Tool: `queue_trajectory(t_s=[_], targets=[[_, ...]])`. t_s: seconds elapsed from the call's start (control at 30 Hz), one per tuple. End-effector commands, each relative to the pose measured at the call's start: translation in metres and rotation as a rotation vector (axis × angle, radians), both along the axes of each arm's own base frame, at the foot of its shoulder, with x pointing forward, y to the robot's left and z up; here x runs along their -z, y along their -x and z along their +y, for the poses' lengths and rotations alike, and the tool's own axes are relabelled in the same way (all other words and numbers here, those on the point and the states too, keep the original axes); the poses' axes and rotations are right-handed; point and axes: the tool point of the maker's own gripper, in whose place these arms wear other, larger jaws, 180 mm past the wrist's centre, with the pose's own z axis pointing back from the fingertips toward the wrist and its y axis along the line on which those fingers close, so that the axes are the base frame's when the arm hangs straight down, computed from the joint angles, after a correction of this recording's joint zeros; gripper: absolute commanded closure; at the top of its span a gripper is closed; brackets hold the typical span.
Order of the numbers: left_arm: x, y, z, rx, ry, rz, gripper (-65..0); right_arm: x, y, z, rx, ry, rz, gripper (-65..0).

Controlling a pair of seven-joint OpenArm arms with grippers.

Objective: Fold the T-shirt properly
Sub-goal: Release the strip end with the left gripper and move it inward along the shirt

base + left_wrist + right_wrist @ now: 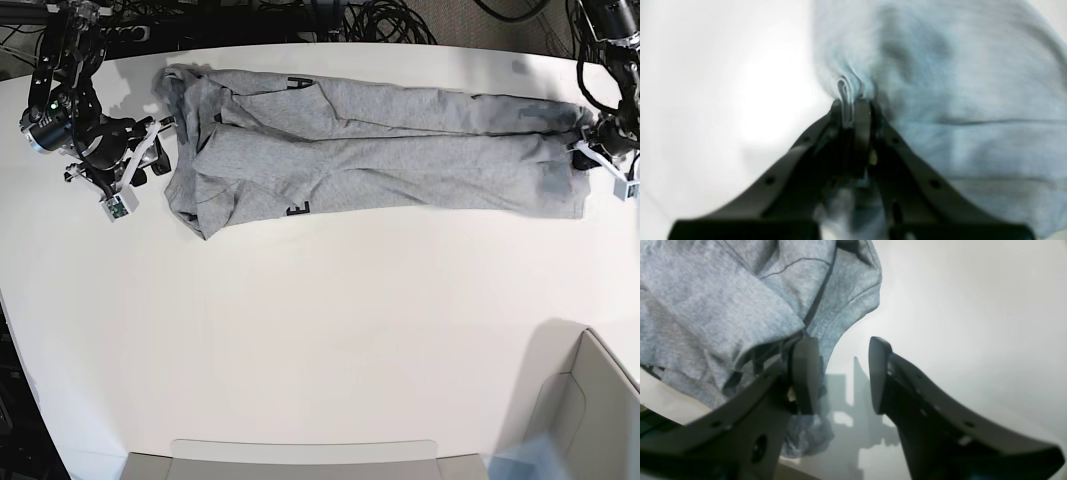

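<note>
The heather-grey T-shirt (380, 150) lies stretched in a long band across the far part of the white table (320, 330), with bits of black lettering (297, 208) showing at folds. My left gripper (583, 143) is at the shirt's right end. In the left wrist view it (851, 110) is shut on a bunched fold of the shirt (957, 100). My right gripper (160, 150) is at the shirt's left end. In the right wrist view it (840, 373) is open, one finger (803, 373) above the cloth (723, 290), the other over bare table.
A grey bin (590, 400) stands at the front right corner. A flat grey tray (300, 455) lies along the front edge. Black cables (380, 20) lie beyond the table's back edge.
</note>
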Motion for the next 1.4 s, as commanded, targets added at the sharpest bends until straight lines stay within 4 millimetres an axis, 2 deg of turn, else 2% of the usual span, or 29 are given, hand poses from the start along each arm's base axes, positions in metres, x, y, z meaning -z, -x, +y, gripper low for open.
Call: queue_trajectory(t_s=[0.0,0.23,0.33,0.43,0.7,0.87,1.13,1.37], targets=[[-0.028,-0.02,0.006,0.03,-0.045,-0.079,0.0,-0.006,-0.001,-0.002,-0.012,0.012,-0.023,-24.7],[-0.07,-0.003,0.011,0.001,-0.106,-0.117,0.0,-0.003,0.003,-0.002,-0.012,0.012,-0.012,-24.7],[-0.084,0.0,-0.001,0.026,-0.128,-0.127,0.0,-0.003,0.003,-0.001,-0.012,0.009,-0.012,-24.7],[-0.092,0.004,-0.029,0.088,-0.147,-0.141,0.0,-0.004,0.001,-0.001,-0.011,0.007,-0.017,-24.7],[-0.079,0.01,-0.114,0.215,-0.053,-0.168,0.0,-0.003,0.001,0.003,-0.006,-0.008,-0.018,-24.7],[-0.073,0.013,-0.156,0.266,0.018,-0.183,0.0,-0.003,0.001,0.004,-0.006,-0.011,-0.018,-24.7],[-0.06,0.013,-0.213,0.328,0.144,-0.182,0.0,-0.002,0.002,0.007,-0.003,-0.018,-0.016,-24.7],[-0.052,0.011,-0.241,0.26,0.247,-0.16,0.0,-0.001,0.003,0.009,-0.005,-0.022,-0.012,-24.7]])
